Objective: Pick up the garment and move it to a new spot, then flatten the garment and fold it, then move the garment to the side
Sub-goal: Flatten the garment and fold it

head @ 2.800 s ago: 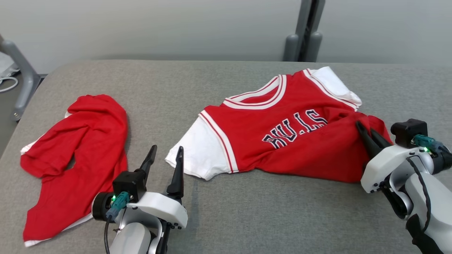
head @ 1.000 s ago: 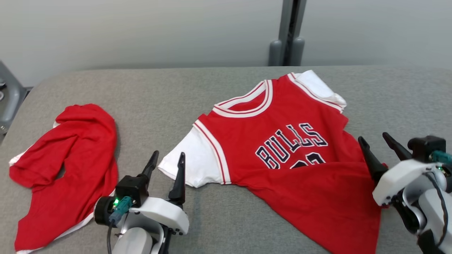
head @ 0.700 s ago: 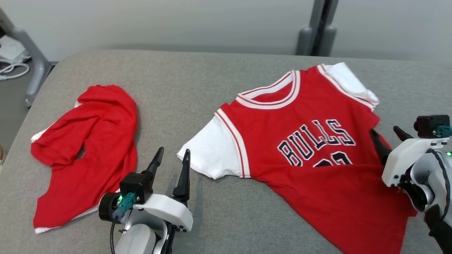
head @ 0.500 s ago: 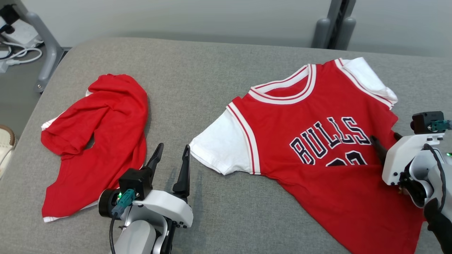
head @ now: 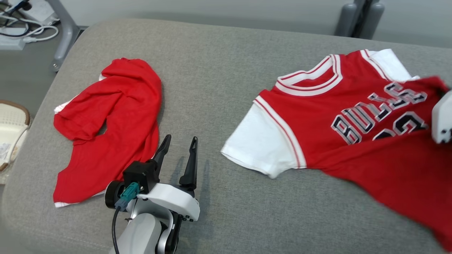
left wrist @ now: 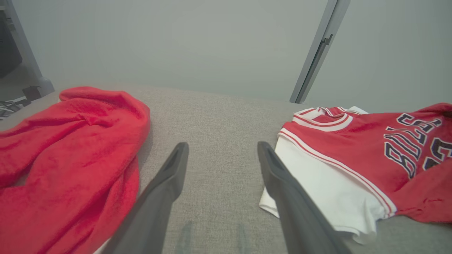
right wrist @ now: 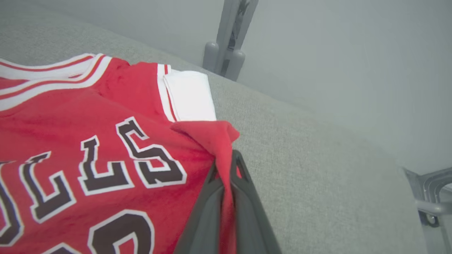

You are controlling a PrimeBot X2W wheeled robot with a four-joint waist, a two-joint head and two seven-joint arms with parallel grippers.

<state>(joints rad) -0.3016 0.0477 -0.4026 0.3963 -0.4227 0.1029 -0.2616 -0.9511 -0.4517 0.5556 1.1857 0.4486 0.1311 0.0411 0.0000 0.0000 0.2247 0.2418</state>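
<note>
Two red garments lay well apart on the grey fabric-covered desk [head: 219, 70].

Right of centre in the head view: the red short-sleeved basketball jersey [head: 317, 116] with white sleeves, a white-striped collar and dark "BULLS" lettering. It lay front side up, collar toward the far edge. The white sleeve nearer the middle lay flat on the desk. The jersey's lower part ran, blurred, off the lower right corner of that view.

Right wrist view: the right pincer [right wrist: 227, 164], its two dark fingers pressed together on a raised fold of the jersey's red edge, just beside the folded white far sleeve. The cloth was drawn up into a small peak at the fingertips.

Left of centre in the head view: a crumpled plain red cloth garment [head: 116, 116] with a thin white hem, bunched up and touched by neither pincer.

Between the two garments: the left pincer [head: 180, 138], fingers spread wide apart and holding nothing, pointing toward the far edge over bare desk.

Background: a grey upright post [head: 360, 17] behind the desk's far edge.
</note>
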